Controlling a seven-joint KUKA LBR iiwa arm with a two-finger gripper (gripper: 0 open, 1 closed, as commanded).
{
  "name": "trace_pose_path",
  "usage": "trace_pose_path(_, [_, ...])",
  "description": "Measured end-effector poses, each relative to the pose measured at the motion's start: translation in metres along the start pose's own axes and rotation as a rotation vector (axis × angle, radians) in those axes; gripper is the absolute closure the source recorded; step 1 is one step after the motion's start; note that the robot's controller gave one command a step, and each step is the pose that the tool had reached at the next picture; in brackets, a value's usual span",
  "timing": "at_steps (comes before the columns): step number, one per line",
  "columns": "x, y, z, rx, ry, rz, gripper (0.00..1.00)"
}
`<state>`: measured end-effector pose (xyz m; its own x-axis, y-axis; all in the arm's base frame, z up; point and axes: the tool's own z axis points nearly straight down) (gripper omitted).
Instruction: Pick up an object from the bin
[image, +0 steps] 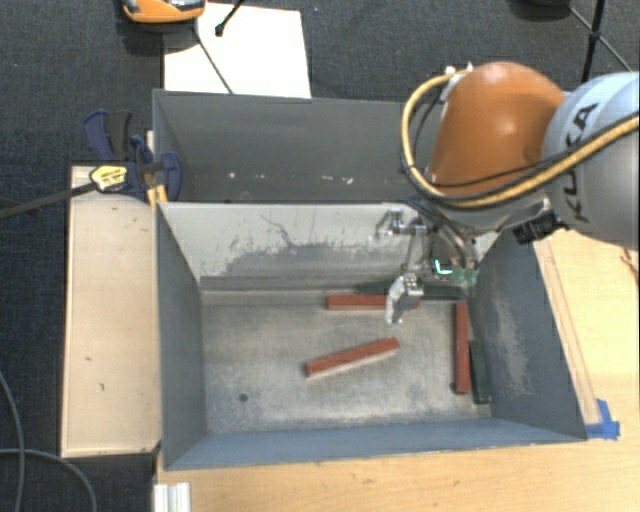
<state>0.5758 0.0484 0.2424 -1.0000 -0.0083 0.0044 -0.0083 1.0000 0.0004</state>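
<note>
My gripper (395, 262) hangs over the back right of the bin floor, open, with its two metal fingertips (398, 298) spread apart and nothing between them. The lower fingertip stands at the right end of a red-brown flat stick (350, 301) lying along the back wall's foot. A second red-brown stick (351, 358) lies slantwise in the middle of the floor, below and to the left of the gripper. A dark green stick (443, 292) shows just right of the lower fingertip.
Along the right wall lie a red-brown stick (460, 350) and a dark green one (479, 378), side by side and pointing front to back. The arm's orange dome and yellow cables overhang the bin's back right corner.
</note>
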Motion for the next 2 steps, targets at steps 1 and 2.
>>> trace_pose_path(1, [-0.001, 0.0, -0.004, -0.001, -0.008, 0.001, 0.0])
trace_pose_path(2, [0.016, -0.004, 0.04, -0.001, -0.014, 0.005, 0.0])
